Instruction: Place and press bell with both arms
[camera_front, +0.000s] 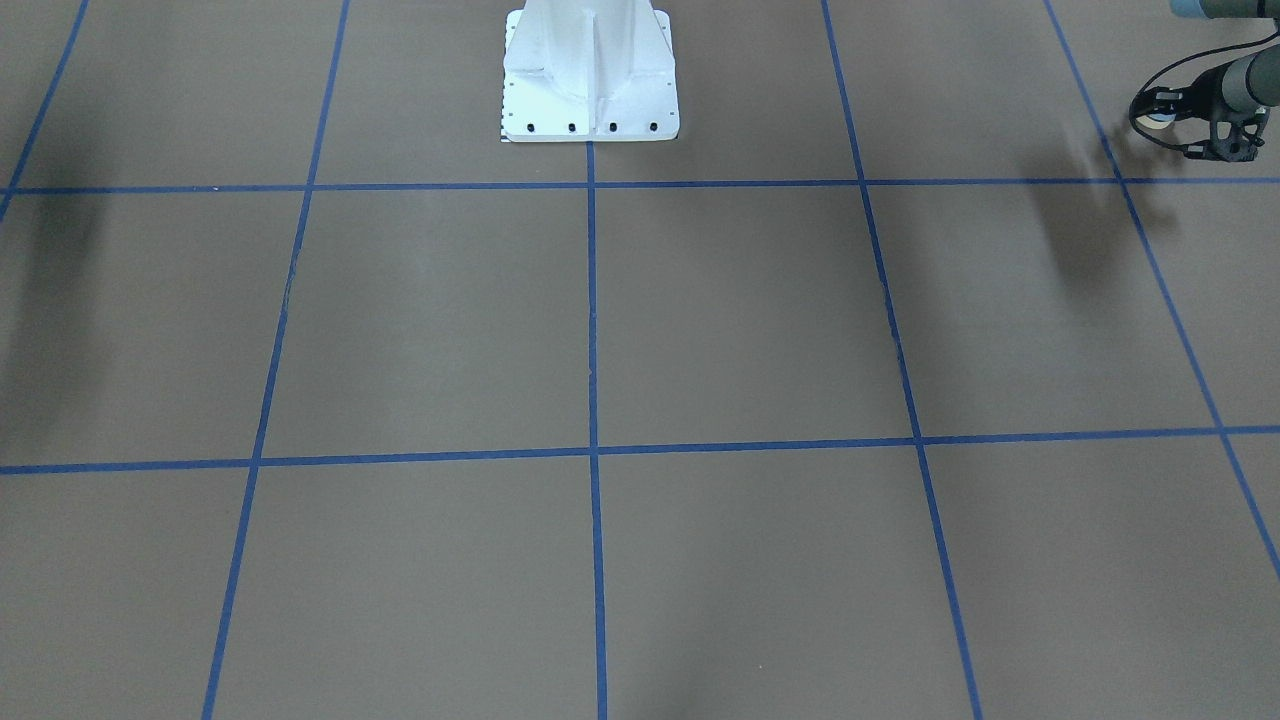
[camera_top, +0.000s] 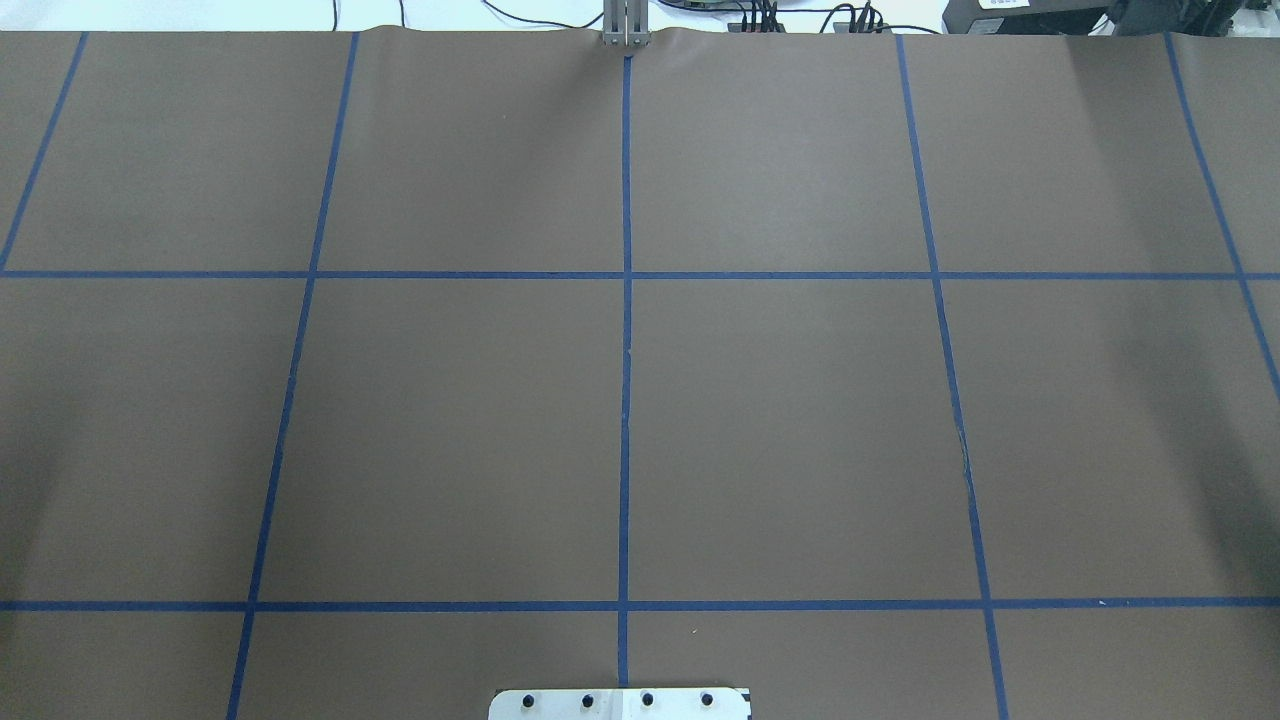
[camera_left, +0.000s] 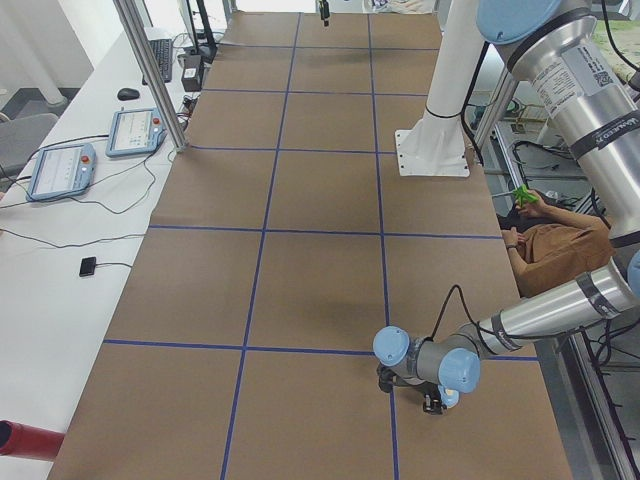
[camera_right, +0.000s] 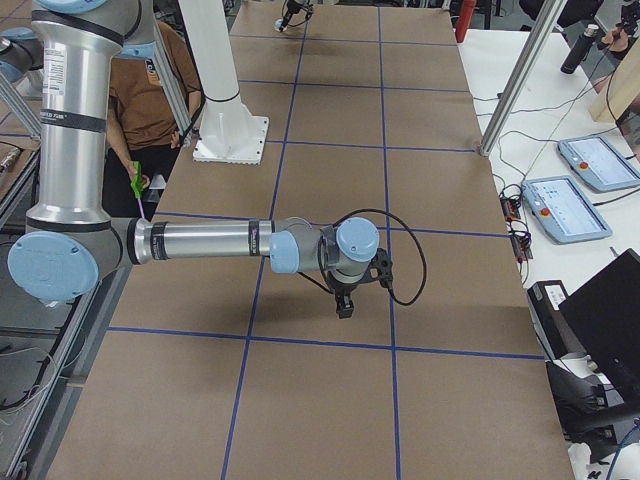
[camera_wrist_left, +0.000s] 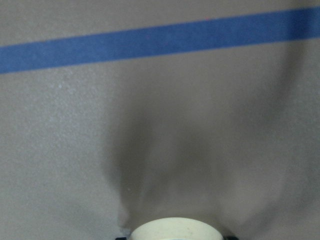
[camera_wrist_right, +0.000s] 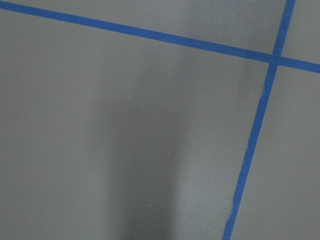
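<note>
My left gripper (camera_front: 1155, 112) is at the table's edge on my left side, held a little above the brown paper. It is shut on the bell (camera_front: 1158, 120), whose cream base shows at the bottom edge of the left wrist view (camera_wrist_left: 177, 230). In the exterior left view the left gripper (camera_left: 432, 400) points down over a blue tape line. My right gripper (camera_right: 343, 300) shows in the exterior right view and, small, at the top edge of the exterior left view, hanging low over the paper; I cannot tell whether it is open or shut. The right wrist view shows only paper and tape.
The white pedestal (camera_front: 590, 80) stands at the table's near middle edge. Blue tape lines (camera_top: 626, 350) split the brown paper into squares. An operator (camera_left: 555, 245) sits beside the table. Teach pendants (camera_left: 60, 170) lie on the side bench.
</note>
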